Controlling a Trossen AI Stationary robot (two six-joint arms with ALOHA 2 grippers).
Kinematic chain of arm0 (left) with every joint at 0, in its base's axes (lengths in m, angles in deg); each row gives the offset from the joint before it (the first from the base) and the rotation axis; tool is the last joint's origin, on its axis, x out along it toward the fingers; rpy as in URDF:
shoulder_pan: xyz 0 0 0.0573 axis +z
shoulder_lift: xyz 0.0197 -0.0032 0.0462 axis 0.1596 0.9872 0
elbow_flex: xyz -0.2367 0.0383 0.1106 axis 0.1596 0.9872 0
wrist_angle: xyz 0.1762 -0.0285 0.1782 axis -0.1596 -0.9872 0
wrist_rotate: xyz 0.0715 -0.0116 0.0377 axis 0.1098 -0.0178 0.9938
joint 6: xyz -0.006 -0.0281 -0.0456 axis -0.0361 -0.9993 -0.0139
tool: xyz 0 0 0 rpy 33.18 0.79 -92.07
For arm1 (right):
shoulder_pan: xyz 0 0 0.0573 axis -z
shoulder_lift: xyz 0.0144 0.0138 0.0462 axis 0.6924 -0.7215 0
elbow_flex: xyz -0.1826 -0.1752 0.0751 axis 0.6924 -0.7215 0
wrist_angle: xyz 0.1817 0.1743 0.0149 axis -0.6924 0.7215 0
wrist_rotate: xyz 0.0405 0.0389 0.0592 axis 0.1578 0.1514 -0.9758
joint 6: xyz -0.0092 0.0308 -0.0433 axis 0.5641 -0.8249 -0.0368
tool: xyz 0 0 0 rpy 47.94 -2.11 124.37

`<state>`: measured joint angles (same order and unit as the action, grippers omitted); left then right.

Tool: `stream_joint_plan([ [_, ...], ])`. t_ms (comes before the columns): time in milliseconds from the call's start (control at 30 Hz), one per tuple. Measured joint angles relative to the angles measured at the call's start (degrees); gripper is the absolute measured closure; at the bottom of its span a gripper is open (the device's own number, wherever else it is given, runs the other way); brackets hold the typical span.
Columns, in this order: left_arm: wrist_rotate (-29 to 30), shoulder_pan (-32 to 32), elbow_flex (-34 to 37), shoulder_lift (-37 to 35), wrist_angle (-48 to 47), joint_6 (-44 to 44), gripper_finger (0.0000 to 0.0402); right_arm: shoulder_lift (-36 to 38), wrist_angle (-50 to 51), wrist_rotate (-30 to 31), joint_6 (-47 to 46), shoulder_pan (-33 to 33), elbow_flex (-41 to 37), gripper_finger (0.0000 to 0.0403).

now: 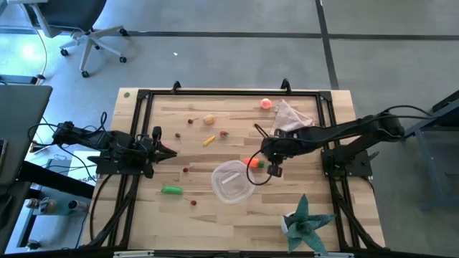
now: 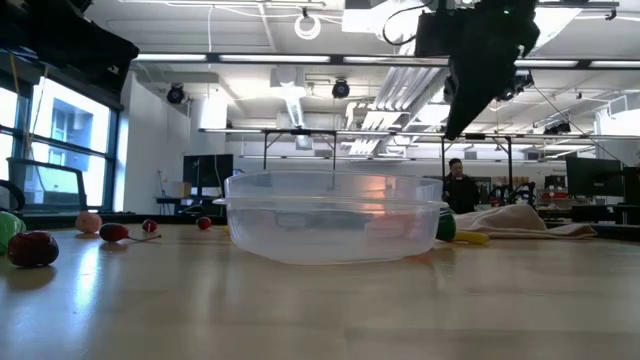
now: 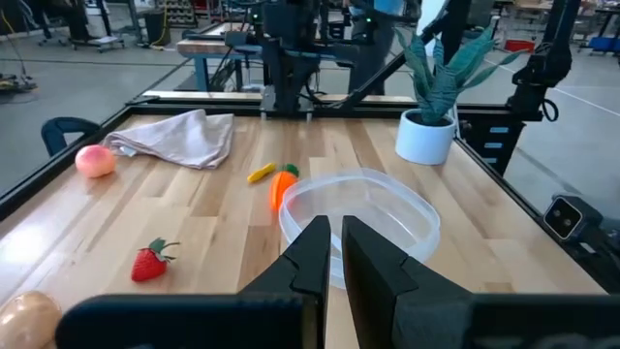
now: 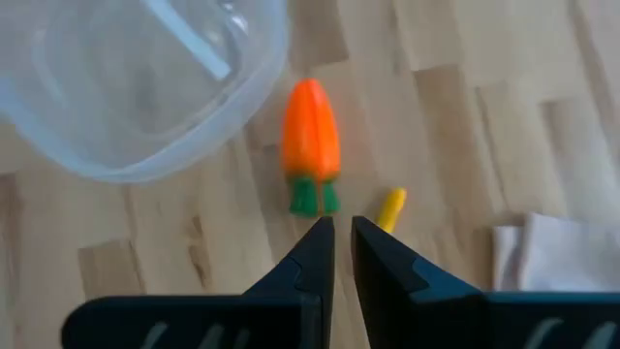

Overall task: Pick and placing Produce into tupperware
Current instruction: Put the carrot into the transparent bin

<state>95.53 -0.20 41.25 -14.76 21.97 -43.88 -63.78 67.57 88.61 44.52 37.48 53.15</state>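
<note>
Here the tupperware point(image 1: 232, 182) is seen empty on the table point(image 1: 201, 154), the carrot point(image 1: 253, 163) just right of it. Above the carrot the right end effector point(image 4: 335, 233) is held nearly closed; the left end effector point(image 3: 331, 236) likewise, at the left edge.

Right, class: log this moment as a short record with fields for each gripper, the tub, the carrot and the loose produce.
right gripper: above the carrot, fingers nearly together, empty
left gripper: waiting at the table's left side, fingers nearly together
tub: clear, nothing inside
carrot: flat on the table beside the tub
loose produce: green pod, pink ball, strawberry
</note>
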Motion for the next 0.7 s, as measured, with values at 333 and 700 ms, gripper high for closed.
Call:
stream_joint_plan([
  [333, 0.0, 0.0, 0.0, 0.0, 0.0, 0.0, 0.0380, 0.4, -5.1, -0.8, 1.8, 0.0, -3.6, 0.0355],
  [700, 0.0, 0.0, 0.0, 0.0, 0.0, 0.0, 0.0380, 0.4, -9.7, 0.1, 1.3, -0.1, -3.6, 0.0257],
])
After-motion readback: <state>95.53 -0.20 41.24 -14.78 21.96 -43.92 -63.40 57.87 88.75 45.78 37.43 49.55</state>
